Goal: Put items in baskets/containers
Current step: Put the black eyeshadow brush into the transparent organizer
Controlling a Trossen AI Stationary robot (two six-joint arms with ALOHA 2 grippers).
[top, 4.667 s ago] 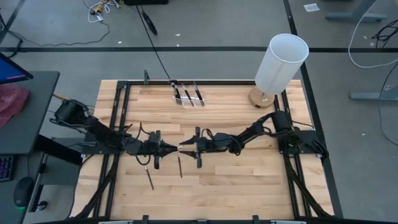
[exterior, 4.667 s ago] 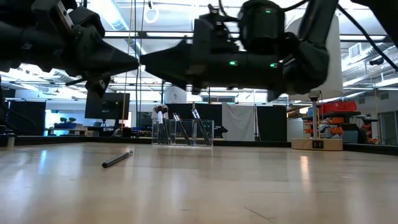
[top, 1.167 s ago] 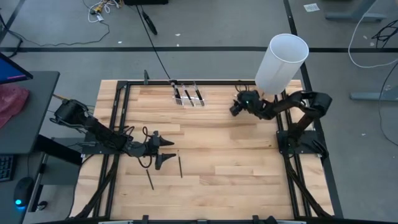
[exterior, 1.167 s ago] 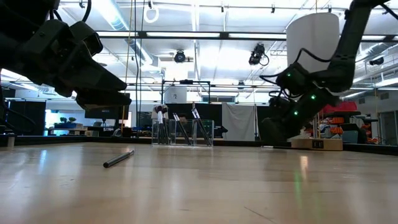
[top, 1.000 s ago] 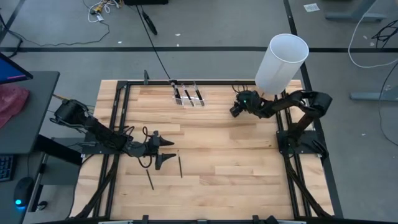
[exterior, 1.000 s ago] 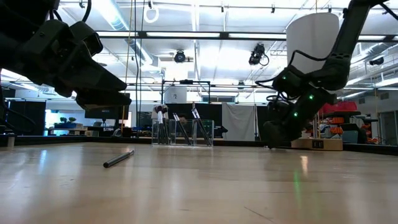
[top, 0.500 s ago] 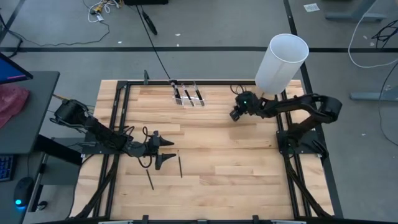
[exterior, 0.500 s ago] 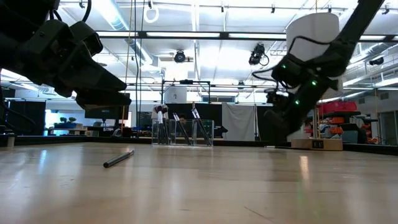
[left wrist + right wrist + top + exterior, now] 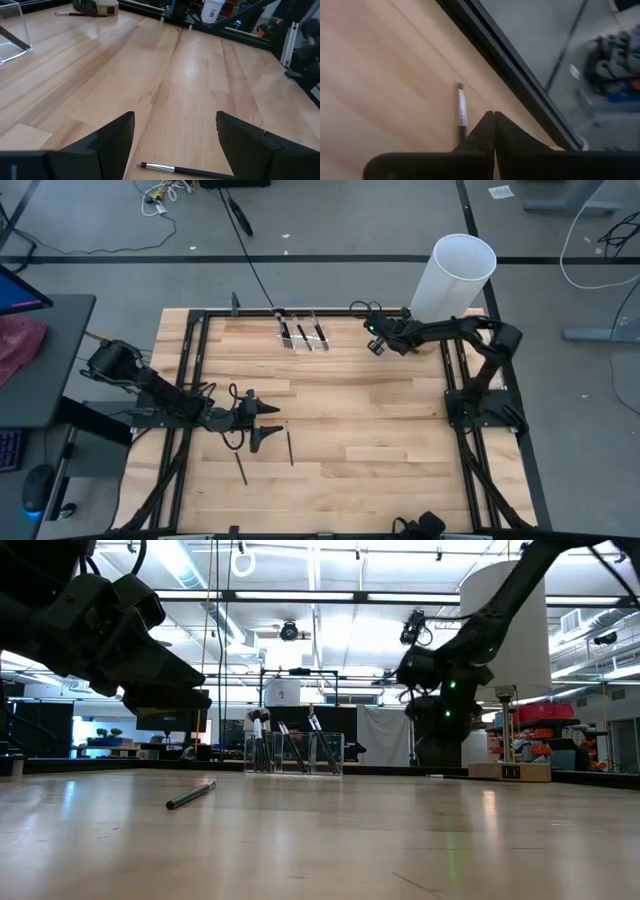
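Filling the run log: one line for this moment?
left gripper: jaws open, near loose brush | right gripper: jaws shut, beside far-edge brush

Hidden, cropped and blurred parts of the scene

In the right wrist view the brush (image 9: pixel 462 113) is lying partly behind the closed jaws, so its lower end is going unseen and no grip is showing. The clear organiser (image 9: pixel 11 31) is being cut by the left wrist picture's edge. From above, the brushes in the organiser (image 9: pixel 301 332) are small but can be counted.
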